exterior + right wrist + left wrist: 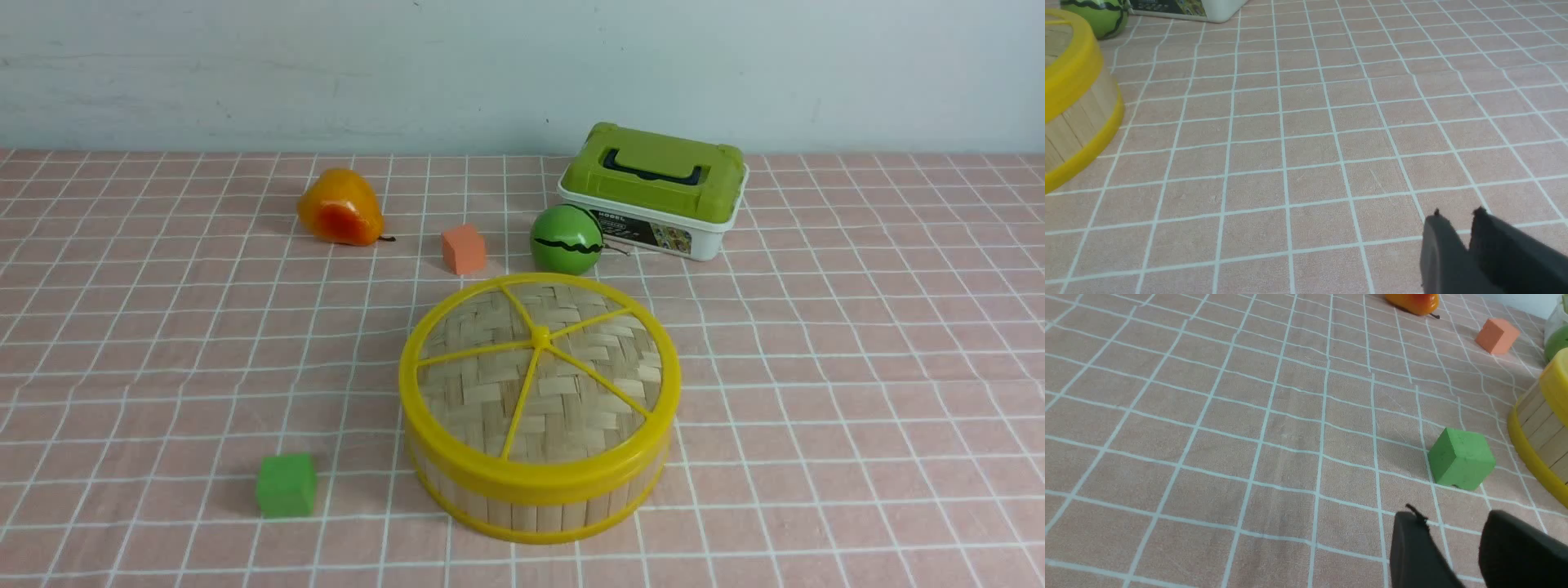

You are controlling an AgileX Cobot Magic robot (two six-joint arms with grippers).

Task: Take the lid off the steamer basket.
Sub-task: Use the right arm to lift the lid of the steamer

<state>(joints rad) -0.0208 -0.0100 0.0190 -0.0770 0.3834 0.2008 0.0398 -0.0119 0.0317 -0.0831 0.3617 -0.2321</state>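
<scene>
Checked pink tablecloth [857, 367] is covering the whole bench.

The steamer basket [539, 498] is sitting mid-table, toward the robot's side. The lid [490, 392] is lying flat and seated on it, its yellow rim capping the basket's top edge all round. Task is not yet started.

A white box with green lid [653, 237] is standing behind and to the right, well clear of the basket. A toy watermelon [565, 239] is resting just beside the box and close behind the basket. A toy pear [339, 210] is lying far left at the back. An orange cube [464, 248] is sitting behind the basket and a green cube [286, 485] to its left, near but apart.

Neither arm is showing in the front view. The left gripper [1455, 516] is hovering over bare cloth short of the green cube, fingers parted and empty. The right gripper [1457, 214] is hovering over bare cloth on the basket's right, fingers drawn together on nothing.

Judgement, step in hand is the approach:
- Descending from above looks best, centring on the knob [540, 335] or pinching one spoke close to it.
- The fingers will need spreading first.
- Lifting straight up looks safest, since a tilted pull risks the rim catching and dragging the light basket.
- The other arm bracing the basket wall would help.
- The left arm should be passing over the green cube, not through it.
</scene>
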